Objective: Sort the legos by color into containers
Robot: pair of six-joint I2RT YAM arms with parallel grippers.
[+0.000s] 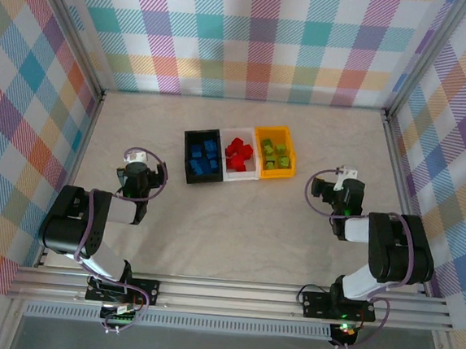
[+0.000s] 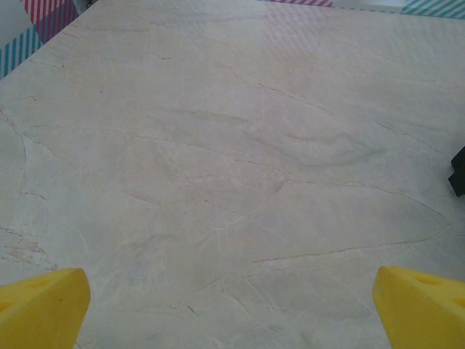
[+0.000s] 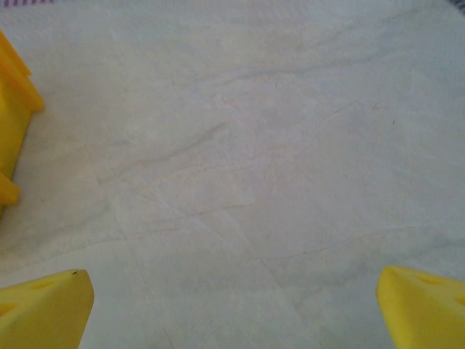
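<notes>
With the left gripper [image 2: 231,309] and right gripper [image 3: 232,309] both spread wide and empty, and the legos [image 1: 237,150] apparently all sorted in the containers [image 1: 241,175] lying ahead between them, the arms should be kept well clear so nothing is knocked out.

blue legos [image 1: 208,158], black bin [image 1: 187,159]
</notes>
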